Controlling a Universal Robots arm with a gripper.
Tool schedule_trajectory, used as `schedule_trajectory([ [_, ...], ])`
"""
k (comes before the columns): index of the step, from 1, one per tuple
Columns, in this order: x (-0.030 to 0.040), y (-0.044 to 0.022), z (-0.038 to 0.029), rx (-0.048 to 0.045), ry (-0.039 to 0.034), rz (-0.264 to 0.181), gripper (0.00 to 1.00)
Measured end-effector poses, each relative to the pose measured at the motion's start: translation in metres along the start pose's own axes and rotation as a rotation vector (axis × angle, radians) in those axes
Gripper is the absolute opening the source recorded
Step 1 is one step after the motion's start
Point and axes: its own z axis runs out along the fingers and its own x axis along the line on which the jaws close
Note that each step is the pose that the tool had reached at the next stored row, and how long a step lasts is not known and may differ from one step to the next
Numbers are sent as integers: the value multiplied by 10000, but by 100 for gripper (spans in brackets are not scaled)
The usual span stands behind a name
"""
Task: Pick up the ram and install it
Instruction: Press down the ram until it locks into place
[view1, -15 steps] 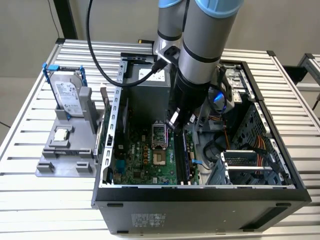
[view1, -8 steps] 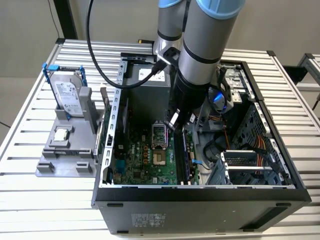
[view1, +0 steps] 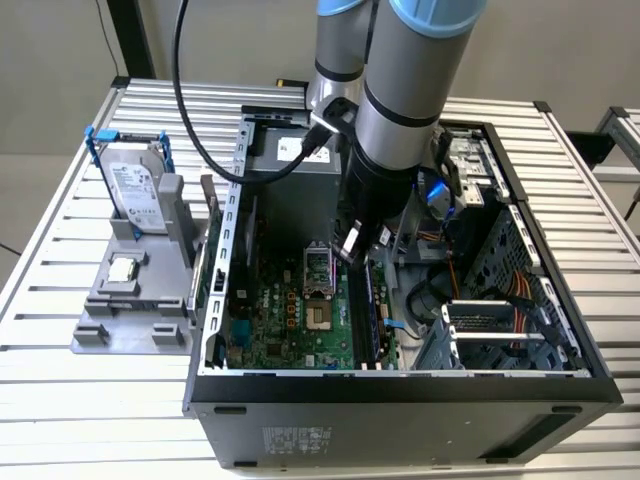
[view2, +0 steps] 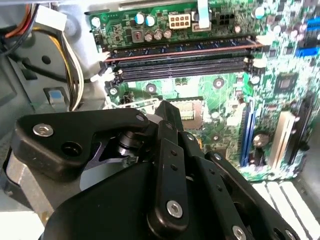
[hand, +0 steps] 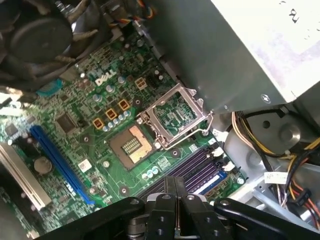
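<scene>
Long dark ram (view2: 180, 50) seated in motherboard slot, end effector (hand: 176, 187) fingers closed, empty

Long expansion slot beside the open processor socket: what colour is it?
Blue, clearest in the first wrist view: long expansion slot.

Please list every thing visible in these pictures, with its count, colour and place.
computer case: one, black, open, on the slatted table
motherboard: one, green, inside the case
ram: one, dark stick, seated in a motherboard slot
processor socket: one, open, empty, mid motherboard
hard drive: one, silver with blue bracket, upright in the grey holder
processor chip: one, silver, square, on the grey holder
table: one, pale slatted metal
arm: one, grey, reaching into the case
hand: one, black, shut, above the slots
</scene>
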Motion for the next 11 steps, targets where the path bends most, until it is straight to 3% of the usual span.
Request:
schedule_trajectory([
  [6, 11, 14, 1, 456, -296, -888, 0],
  [9, 15, 20, 2, 746, -491, -1269, 0],
  [11, 14, 20, 4, 835, -552, -1459, 0],
])
